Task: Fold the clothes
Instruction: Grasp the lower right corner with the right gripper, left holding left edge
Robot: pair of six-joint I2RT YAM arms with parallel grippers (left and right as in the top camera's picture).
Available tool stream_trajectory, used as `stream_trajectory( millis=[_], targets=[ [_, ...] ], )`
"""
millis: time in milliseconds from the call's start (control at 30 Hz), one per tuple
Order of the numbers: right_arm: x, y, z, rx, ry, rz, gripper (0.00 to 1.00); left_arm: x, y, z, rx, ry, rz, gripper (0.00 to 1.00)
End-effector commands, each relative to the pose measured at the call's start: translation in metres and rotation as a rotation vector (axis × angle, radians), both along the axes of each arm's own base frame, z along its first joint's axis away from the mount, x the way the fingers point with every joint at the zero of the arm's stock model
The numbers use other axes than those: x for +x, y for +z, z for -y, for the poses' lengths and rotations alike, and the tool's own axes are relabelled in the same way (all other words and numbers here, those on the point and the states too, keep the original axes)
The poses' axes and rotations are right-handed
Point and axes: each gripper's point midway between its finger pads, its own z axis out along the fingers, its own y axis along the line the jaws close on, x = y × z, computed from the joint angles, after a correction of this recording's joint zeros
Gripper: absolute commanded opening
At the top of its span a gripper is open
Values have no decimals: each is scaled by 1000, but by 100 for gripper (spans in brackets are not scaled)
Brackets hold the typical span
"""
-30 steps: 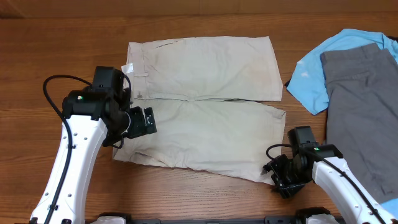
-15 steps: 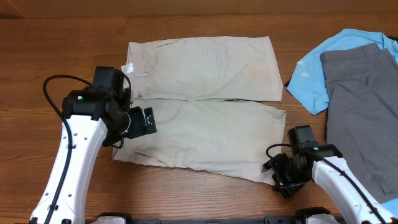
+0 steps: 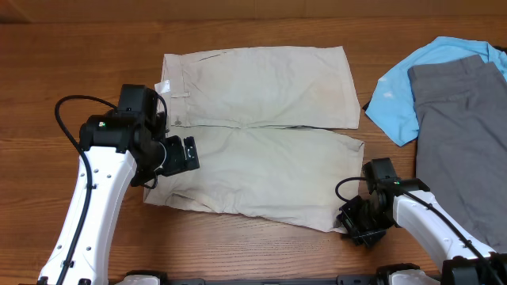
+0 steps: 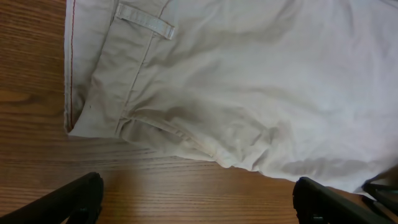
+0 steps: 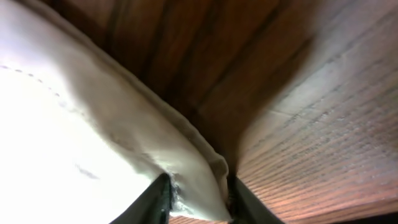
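Brown wood grain covered the table (image 3: 253, 24), seen from overhead. A pair of pale beige shorts (image 3: 261, 119) was spread flat across the middle of it, with the waistband turned toward 9 o'clock and the two legs reaching toward 3 o'clock. One leg lay on the 12 o'clock side and the other on the 6 o'clock side.

At 3 o'clock from the shorts, apart from them, a blue shirt (image 3: 396, 95) was seen with grey trousers (image 3: 459, 134) laid partly over it.

The left hand (image 3: 178, 155) was placed at the 9 o'clock edge of the shorts, over the waistband end of the near leg. In the left wrist view its fingers (image 4: 78, 196) were spread wide, with bare wood between them and the waistband corner and a belt loop (image 4: 146, 22) lying beyond, untouched.

The right hand (image 3: 358, 226) was set low at the 5 o'clock corner of the shorts. In the right wrist view the hem corner was between its two fingers (image 5: 155, 196), which were still closing on the cloth from either side.
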Motion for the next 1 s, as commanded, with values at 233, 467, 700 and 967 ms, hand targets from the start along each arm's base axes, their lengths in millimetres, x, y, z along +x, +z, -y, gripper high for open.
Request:
stream_trajectory(
  millis=[233,467,700,967],
  targets=[
    [8,-6,4,-23,49,51,18,-1,-3,2,-11,6,-13,100],
    [8,-6,4,-20,70,58,6,-1,-3,2,-11,6,-13,100],
    [7,-6,4,-19,73,58,4,-1,-3,2,-11,6,-13,100],
    [7,-4,0,6,70,57,4,-1,-3,2,-11,6,-13,100]
  ],
)
